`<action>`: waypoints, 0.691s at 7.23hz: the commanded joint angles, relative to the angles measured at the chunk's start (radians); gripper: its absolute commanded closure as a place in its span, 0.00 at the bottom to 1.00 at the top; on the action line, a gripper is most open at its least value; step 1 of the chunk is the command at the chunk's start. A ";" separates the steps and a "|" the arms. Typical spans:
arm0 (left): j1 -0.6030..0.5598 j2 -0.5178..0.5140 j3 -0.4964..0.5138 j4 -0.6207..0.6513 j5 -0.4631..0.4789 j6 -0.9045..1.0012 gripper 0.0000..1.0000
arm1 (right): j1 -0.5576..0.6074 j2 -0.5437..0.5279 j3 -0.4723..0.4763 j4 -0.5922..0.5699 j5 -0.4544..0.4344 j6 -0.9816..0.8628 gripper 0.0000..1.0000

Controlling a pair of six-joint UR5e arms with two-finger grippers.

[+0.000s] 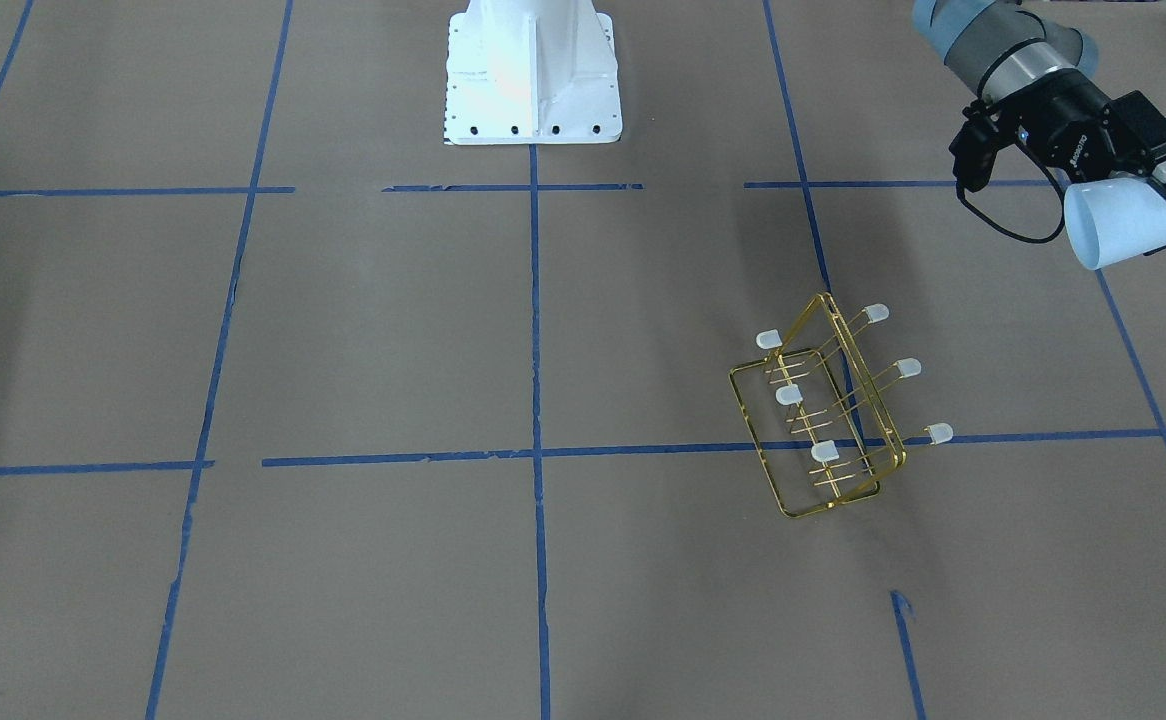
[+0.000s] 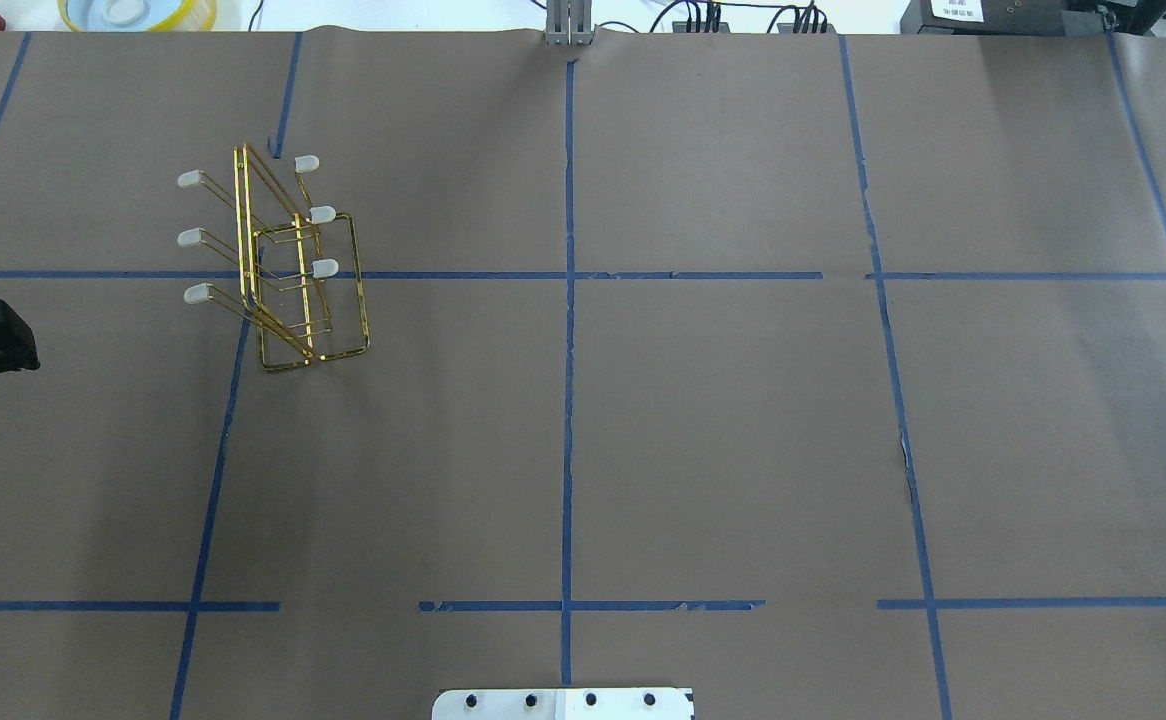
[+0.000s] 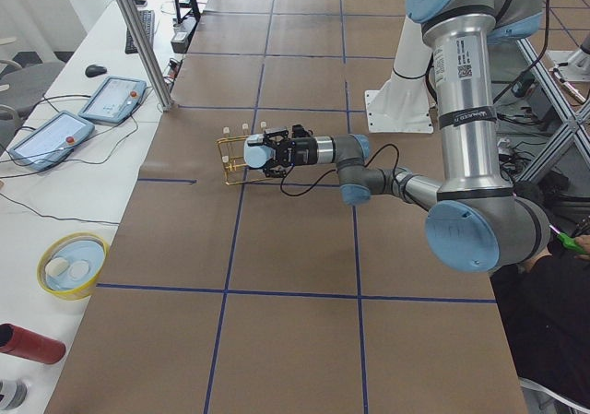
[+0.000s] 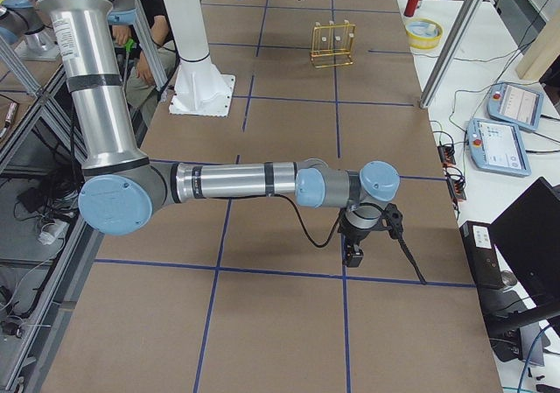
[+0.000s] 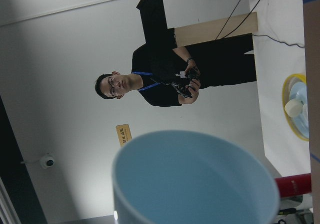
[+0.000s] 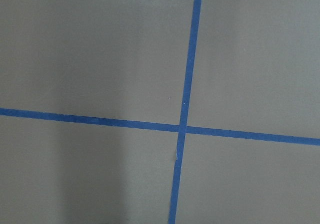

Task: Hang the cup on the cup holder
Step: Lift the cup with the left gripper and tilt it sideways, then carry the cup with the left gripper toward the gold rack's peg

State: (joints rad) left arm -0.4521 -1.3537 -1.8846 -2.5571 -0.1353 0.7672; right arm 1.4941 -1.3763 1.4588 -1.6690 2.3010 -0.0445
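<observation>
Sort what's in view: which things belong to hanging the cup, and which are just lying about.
For the job: cup, held in the left gripper; cup holder.
Lying about: yellow-rimmed dish; red cylinder; teach pendants.

Looked down on the desk (image 2: 743, 450) from behind the base (image 1: 533, 80) and, opposite, from across it; watched along it from both ends; rode close on each wrist. Shared the cup holder (image 1: 789, 396) in all four fixed views
</observation>
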 commanded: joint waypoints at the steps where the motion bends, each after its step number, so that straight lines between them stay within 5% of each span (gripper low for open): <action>1: 0.044 -0.004 0.013 0.116 0.103 0.044 1.00 | 0.000 -0.001 0.000 0.000 0.000 0.000 0.00; 5: 0.131 -0.053 0.041 0.167 0.151 0.116 1.00 | 0.000 -0.001 0.000 0.000 0.000 0.000 0.00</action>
State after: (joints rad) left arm -0.3503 -1.3764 -1.8625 -2.3977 0.0001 0.8638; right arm 1.4941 -1.3773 1.4588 -1.6690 2.3010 -0.0445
